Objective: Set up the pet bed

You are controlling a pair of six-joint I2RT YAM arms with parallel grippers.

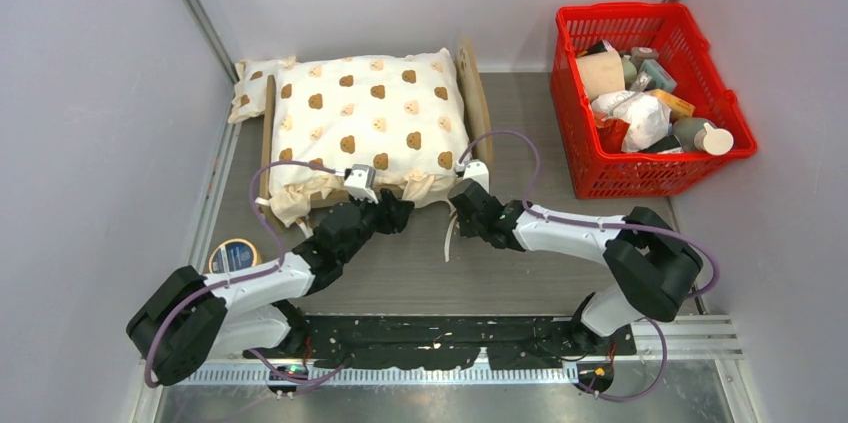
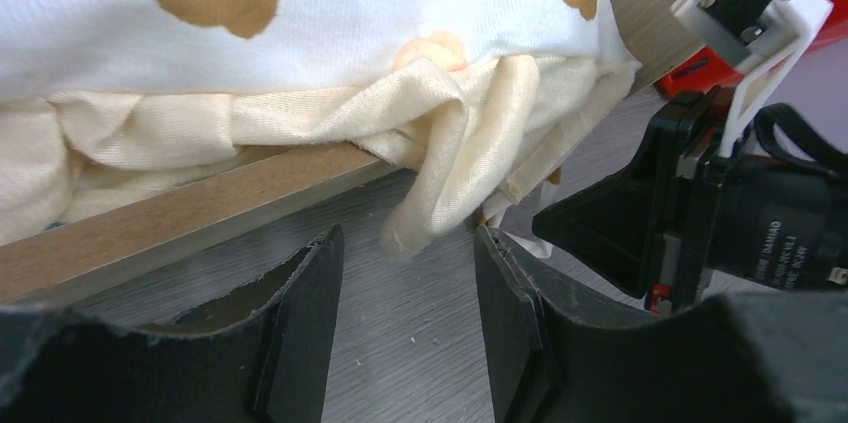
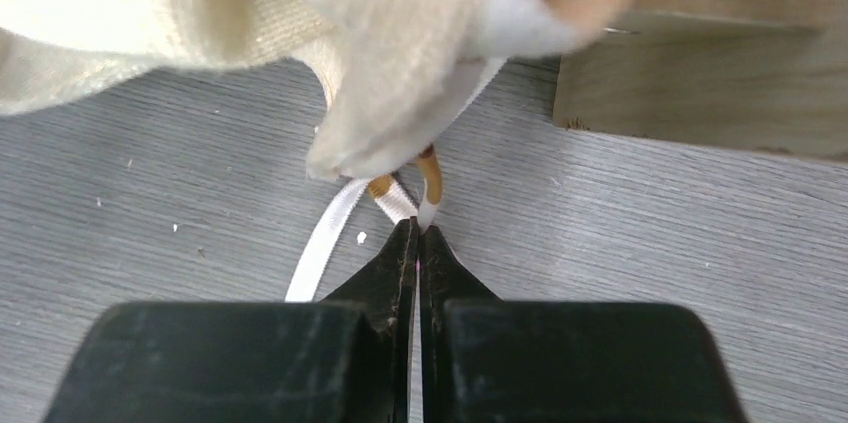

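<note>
**Inspector:** Position of the bed?

**Assessor:** The bed [image 1: 473, 93] stands at the far left-centre of the counter [image 1: 420, 273], with its headboard on the right. The cushion [image 1: 365, 118] covers it, and the cushion's ruffle [image 2: 440, 173] spills over the near rail. A pillow [image 1: 252, 83] sits at the far left corner, partly under the cushion.

**Inspector:** Grippers?

**Assessor:** The left gripper [image 2: 410, 323] is at the near rail with its jaws apart. It holds nothing, and one hanging fold of ruffle lies just beyond its fingertips. The right gripper [image 3: 418, 243] is near the headboard end, clamped tight on a white ribbon [image 3: 320, 253] that comes from under the ruffle. The ribbon's loose end trails on the counter.

**Inspector:** Surroundings?

**Assessor:** A red basket [image 1: 630, 178] full of mixed goods stands well to the right. A round tin [image 1: 233, 255] lies near the left edge.
</note>
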